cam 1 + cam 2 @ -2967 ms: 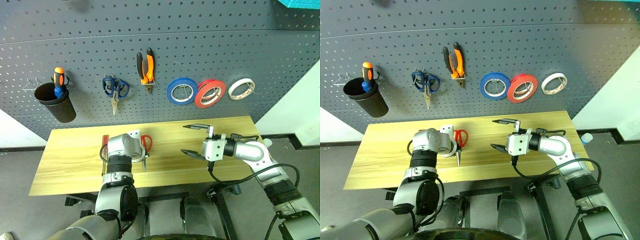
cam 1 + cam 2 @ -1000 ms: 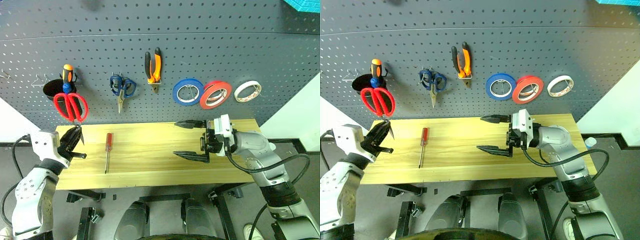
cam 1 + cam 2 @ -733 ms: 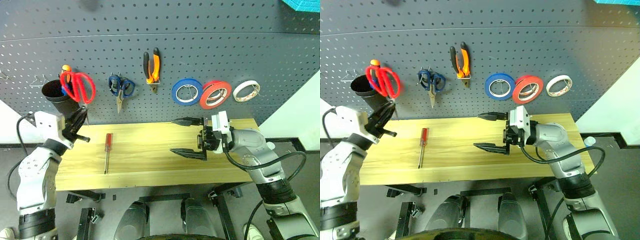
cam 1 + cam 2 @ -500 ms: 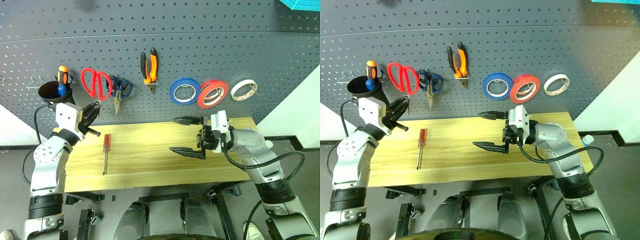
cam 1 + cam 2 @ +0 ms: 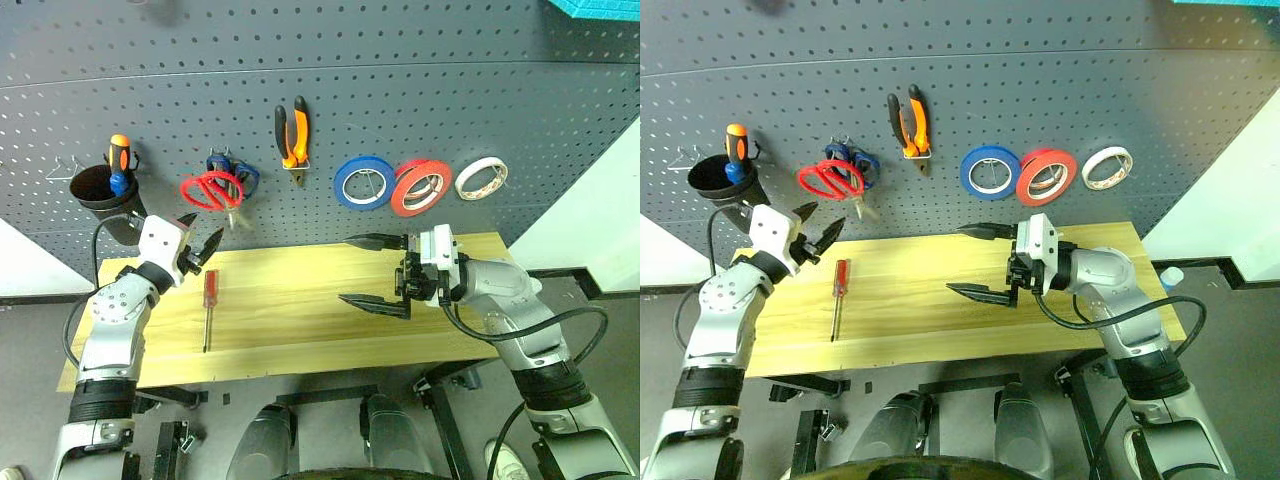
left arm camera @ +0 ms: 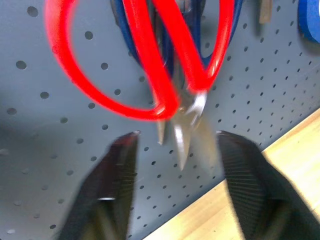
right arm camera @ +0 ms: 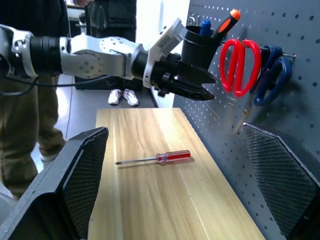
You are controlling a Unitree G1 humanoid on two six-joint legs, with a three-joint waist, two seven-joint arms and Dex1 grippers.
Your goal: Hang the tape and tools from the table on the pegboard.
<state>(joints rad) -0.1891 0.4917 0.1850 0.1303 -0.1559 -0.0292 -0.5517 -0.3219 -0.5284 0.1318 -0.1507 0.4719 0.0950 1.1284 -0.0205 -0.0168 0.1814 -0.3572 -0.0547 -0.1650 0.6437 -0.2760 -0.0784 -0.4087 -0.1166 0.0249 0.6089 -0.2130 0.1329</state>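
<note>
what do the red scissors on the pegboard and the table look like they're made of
Red scissors: glossy handles, probably plastic; pale shiny blades, likely steel. Table: light yellowish surface with visible grain, wood or a wood-look laminate. Pegboard: matte dark grey perforated panel, possibly painted metal.

Red scissors [image 5: 212, 189] (grey pegboard [image 5: 420, 90])

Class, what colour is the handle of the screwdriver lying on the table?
Red, clearest in the right wrist view: screwdriver.
</note>
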